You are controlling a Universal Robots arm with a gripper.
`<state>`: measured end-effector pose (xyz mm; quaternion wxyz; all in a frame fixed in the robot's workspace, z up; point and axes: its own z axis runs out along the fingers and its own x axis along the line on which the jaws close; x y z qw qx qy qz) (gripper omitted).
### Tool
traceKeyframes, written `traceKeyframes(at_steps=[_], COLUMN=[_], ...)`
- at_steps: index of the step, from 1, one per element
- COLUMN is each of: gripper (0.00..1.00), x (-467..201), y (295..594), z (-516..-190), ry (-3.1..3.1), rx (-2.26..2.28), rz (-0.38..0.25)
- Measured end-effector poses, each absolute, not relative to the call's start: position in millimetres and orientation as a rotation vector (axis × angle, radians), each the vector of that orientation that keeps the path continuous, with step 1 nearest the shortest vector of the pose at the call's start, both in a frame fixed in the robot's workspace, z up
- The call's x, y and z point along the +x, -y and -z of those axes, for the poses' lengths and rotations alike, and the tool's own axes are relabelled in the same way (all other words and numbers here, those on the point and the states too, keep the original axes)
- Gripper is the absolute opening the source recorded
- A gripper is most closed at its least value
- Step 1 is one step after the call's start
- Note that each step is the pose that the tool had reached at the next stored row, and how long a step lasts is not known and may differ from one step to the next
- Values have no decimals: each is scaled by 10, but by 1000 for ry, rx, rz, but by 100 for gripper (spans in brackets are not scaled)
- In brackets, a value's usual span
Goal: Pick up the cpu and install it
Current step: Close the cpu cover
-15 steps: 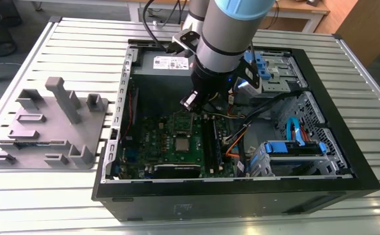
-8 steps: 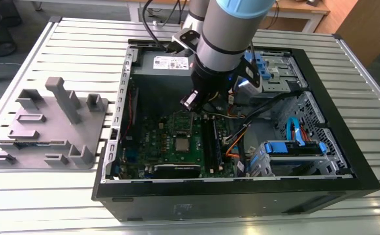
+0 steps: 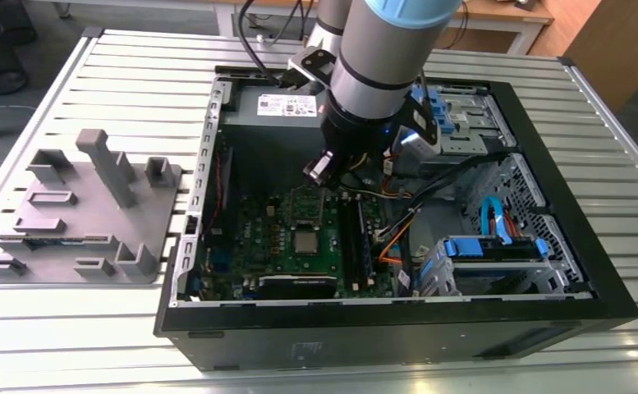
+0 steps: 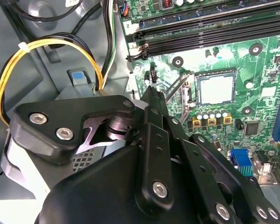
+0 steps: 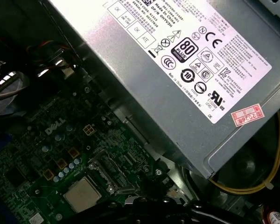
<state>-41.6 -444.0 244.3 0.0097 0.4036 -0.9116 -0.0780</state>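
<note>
Exterior view: arm (image 3: 374,74) hides hand above cpu (image 3: 305,241).

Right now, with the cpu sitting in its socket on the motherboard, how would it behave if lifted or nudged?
The cpu looks like a small flat square with a smooth metal top, so probably stiff and light, and likely slippery to pinch. Lying flat, it should not roll or tip. The socket frame borders it, so a sideways nudge would likely meet resistance.
</note>
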Motion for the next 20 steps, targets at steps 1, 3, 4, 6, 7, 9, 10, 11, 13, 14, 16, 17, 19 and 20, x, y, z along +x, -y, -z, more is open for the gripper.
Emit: traceKeyframes(at_steps=[1, 3, 4, 6, 7, 9, 10, 11, 13, 14, 16, 17, 19, 20], gripper=[11, 11, 11, 11, 11, 11, 11, 11, 11, 11, 11, 11, 11, 11], x=[-416, -416, -416, -416, -416, -416, -416, -416, -416, -416, -416, -416, -416, -416], y=[4442, 4446, 4449, 4454, 4457, 4462, 4464, 4464, 4464, 4465, 4465, 4465, 4465, 4465], z=[-2445, -2449, -2451, -2456, -2458, -2463, -2464, -2464, -2464, -2464, -2465, -2465, -2468, -2470], ry=[2845, 2841, 2840, 2836, 2835, 2831, 2830, 2829, 2829, 2829, 2829, 2829, 2828, 2827], rx=[1263, 1269, 1273, 1280, 1283, 1289, 1292, 1294, 1294, 1294, 1294, 1294, 1296, 1298], rz=[243, 243, 243, 243, 243, 243, 243, 243, 243, 243, 243, 243, 243, 243])
